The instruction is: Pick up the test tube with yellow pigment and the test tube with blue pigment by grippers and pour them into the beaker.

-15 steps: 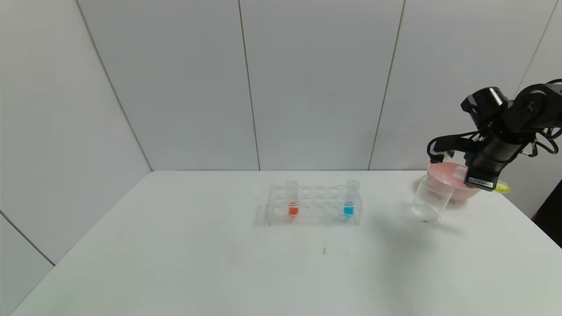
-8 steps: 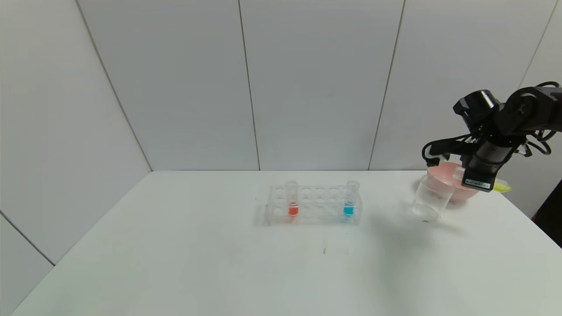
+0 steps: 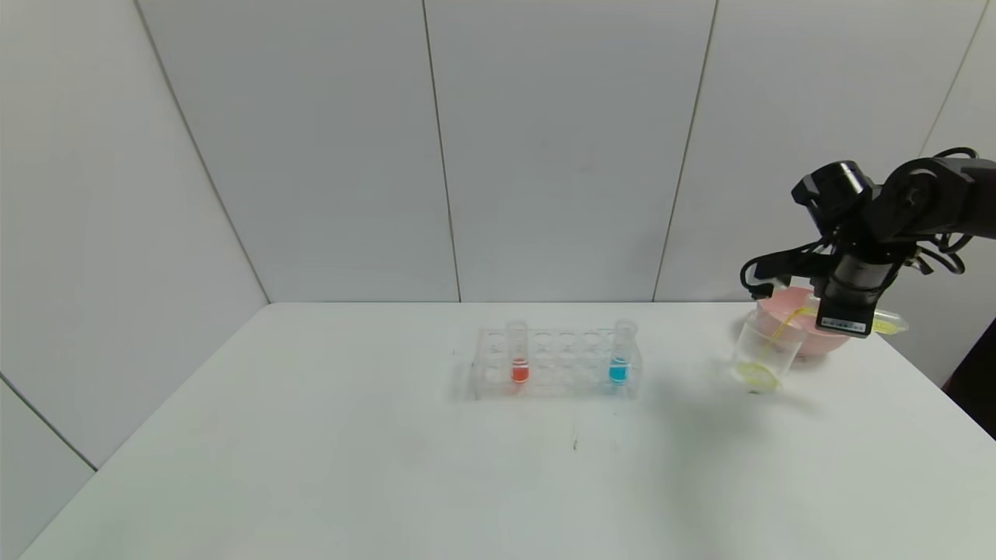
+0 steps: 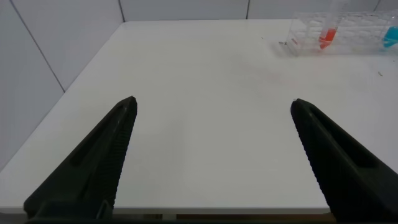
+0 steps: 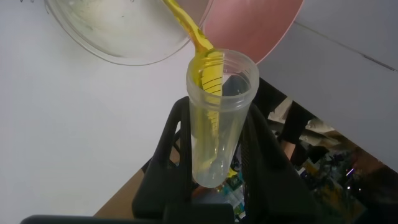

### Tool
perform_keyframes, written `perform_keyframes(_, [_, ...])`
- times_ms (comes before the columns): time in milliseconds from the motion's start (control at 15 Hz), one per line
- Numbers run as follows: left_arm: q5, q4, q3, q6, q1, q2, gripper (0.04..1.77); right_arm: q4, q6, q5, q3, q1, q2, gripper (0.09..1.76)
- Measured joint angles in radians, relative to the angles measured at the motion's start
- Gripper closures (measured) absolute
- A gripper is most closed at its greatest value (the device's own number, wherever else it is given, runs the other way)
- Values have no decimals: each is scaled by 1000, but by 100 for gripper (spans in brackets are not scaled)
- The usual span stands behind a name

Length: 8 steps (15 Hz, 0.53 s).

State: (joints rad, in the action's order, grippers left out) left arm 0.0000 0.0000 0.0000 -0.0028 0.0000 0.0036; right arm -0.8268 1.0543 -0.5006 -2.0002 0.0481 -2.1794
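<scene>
While pouring at the right end of the white table (image 3: 311, 428), gripped the slim clear test tube with yellow pigment (image 5: 221, 106) in the black right gripper (image 5: 217, 134), fingers closed on the tube's sides. Held it tipped close to level, mouth over the clear straight-sided beaker (image 3: 766, 354), rounded end poking out past the gripper on the side away from the beaker. Sent a thin yellow stream off the lip and down into the beaker, with a yellow pool spread across the bottom (and a streak of liquid along the tube's lower wall, so not drained yet). Poured with the beaker just in front of the round pink bowl (image 3: 809, 338); touching it or merely beside it, could not tell.

Judged as the first of the two pours, well under way, with the second not begun. Found the slim test tube with blue pigment (image 3: 619, 354) upright at the right end of the clear plastic rack (image 3: 556, 365) at mid-table, well apart from the beaker, and a red-orange tube (image 3: 519, 354) at the rack's left end, to be left alone.

Called next for holding the tilt until the last yellow had run out, then righting the empty tube, setting it aside and fetching the blue one.

Saw the black left gripper (image 4: 211, 106) parked low over the near left of the table, fingers spread wide with nothing between them.
</scene>
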Motion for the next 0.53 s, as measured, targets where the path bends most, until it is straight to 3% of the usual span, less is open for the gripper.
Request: perform_keyframes(533, [0,0,0,0,0,0,5,15,53,-55,0,22,-7,134])
